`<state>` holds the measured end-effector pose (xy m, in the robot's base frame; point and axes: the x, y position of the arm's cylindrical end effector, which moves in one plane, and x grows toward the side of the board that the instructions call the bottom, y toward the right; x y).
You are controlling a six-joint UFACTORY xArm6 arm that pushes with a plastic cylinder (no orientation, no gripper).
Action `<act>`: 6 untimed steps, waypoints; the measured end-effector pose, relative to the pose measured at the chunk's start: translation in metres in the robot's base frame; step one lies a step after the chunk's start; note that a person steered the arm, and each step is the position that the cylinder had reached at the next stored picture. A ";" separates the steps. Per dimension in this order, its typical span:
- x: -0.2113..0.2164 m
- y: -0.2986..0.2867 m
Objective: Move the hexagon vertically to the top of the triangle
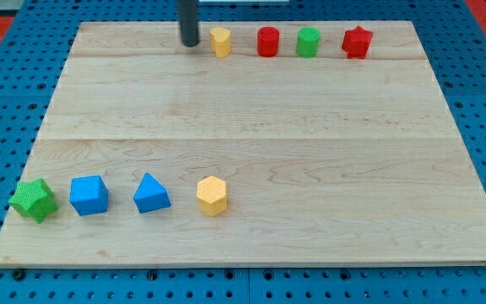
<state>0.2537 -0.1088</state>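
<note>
A pale wooden board lies on a blue pegboard bench, seen from the near side. My tip, the lower end of a dark upright rod, is moving over the board at the far edge, just left of a yellow block and close to it, though whether the two touch cannot be told. This arm has no gripper, so nothing is held. Along the far edge, running to the right of the yellow block, stand a red cylinder, a green cylinder and a red star, evenly spaced in a row. Along the near edge sits a second row: a green star at far left near the corner, then a blue cube, then a blue triangle, then a yellow hexagon. The hexagon is just right of the triangle with a small gap between them, level with it in the row. The tip is well apart from the whole near row, and the wide middle of the board lies between
</note>
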 end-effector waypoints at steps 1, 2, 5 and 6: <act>0.101 0.066; 0.162 0.191; 0.317 0.168; 0.318 0.090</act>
